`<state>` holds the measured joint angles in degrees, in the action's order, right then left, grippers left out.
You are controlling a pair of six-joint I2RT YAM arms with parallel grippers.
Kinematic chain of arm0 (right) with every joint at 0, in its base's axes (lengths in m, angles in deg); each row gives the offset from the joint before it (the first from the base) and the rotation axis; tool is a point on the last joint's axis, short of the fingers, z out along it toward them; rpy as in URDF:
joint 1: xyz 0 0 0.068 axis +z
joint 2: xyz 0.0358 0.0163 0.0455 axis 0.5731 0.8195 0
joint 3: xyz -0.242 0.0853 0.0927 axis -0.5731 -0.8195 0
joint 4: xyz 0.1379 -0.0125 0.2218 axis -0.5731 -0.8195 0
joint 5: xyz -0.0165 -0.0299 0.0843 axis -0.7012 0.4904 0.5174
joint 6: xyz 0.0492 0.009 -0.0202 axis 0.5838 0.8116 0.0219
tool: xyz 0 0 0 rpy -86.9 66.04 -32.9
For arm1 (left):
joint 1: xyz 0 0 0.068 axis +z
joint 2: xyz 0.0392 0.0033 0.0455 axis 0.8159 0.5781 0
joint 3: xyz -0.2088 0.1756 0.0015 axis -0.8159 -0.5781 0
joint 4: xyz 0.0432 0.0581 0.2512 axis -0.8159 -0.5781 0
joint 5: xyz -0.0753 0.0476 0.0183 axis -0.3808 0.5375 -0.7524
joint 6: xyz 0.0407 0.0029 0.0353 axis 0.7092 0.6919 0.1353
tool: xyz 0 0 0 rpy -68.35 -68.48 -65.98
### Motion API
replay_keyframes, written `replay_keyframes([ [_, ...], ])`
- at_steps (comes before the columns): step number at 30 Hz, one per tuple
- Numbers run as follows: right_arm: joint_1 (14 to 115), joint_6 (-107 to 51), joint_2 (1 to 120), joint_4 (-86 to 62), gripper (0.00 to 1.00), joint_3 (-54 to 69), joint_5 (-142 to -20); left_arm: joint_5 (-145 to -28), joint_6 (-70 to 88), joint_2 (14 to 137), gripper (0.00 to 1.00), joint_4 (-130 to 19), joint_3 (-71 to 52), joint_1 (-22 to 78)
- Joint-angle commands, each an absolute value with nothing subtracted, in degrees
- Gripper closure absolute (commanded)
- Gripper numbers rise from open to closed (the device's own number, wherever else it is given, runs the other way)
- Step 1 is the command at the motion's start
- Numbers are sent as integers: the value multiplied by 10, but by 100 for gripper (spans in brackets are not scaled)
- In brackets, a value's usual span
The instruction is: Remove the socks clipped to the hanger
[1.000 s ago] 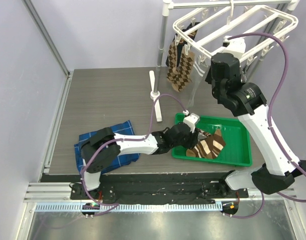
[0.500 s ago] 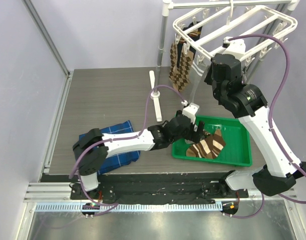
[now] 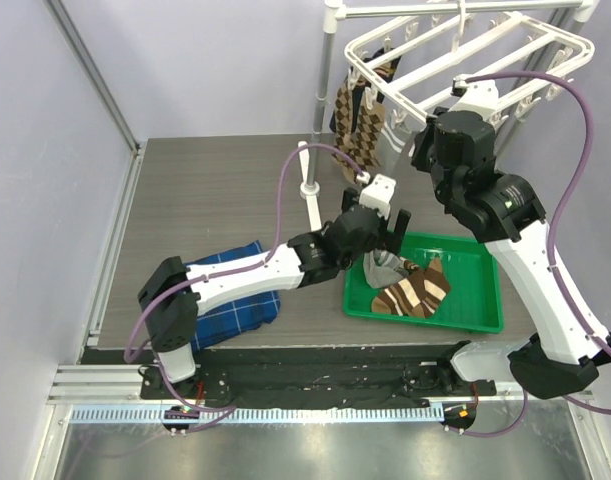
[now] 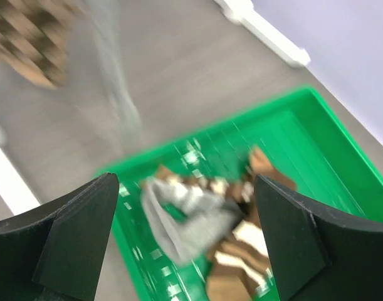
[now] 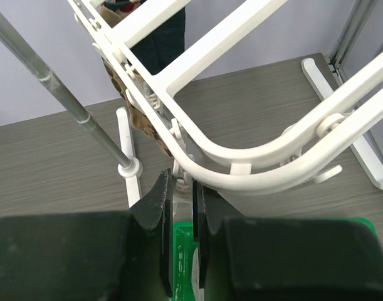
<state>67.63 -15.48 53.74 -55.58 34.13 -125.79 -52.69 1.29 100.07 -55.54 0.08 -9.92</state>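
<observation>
The white hanger point(image 3: 465, 50) hangs at the back right. Brown argyle socks point(image 3: 355, 120) are still clipped to its left end. My right gripper point(image 3: 425, 140) is raised to the hanger's near rail point(image 5: 241, 160), its jaws closed narrowly on a small white clip point(image 5: 183, 180). A navy sock point(image 5: 163, 37) hangs further along. My left gripper point(image 3: 388, 228) hovers open and empty over the green tray point(image 3: 485, 325). A grey sock point(image 4: 185, 216) and a brown cream-striped sock point(image 4: 241, 251) lie in the tray below the left gripper point(image 4: 186, 188). The left wrist view is blurred.
The upright metal pole stand point(image 3: 325, 80) with its white foot point(image 3: 307, 185) stands just left of the hanger and shows in the right wrist view point(image 5: 59, 88). A folded blue plaid cloth point(image 3: 230, 290) lies at the front left under the left arm.
My left gripper rose from the tray's left end and moved back; the grey sock now lies in the tray beneath it. My right arm shifted slightly at the hanger.
</observation>
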Motion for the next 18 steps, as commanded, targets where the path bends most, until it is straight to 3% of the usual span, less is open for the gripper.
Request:
replay_keyframes([
  [1,677,-145,513,-533,99,337,-1241,-492,57,1042,7,-510,74,-51],
  [8,677,-140,511,-531,99,335,-1225,-553,104,1140,6,-487,191,-21],
  [12,678,-142,511,-531,99,329,-1224,-548,101,1179,15,-485,229,-12],
  [15,677,-148,509,-531,99,324,-1230,-572,92,1177,54,-479,226,-10],
  [16,678,-150,508,-530,99,322,-1234,-593,87,1161,74,-472,218,-10],
  [17,678,-153,507,-531,99,319,-1237,-603,76,1153,80,-466,192,-10],
  [18,678,-154,504,-528,98,315,-1239,-618,70,1142,94,-459,178,-10],
])
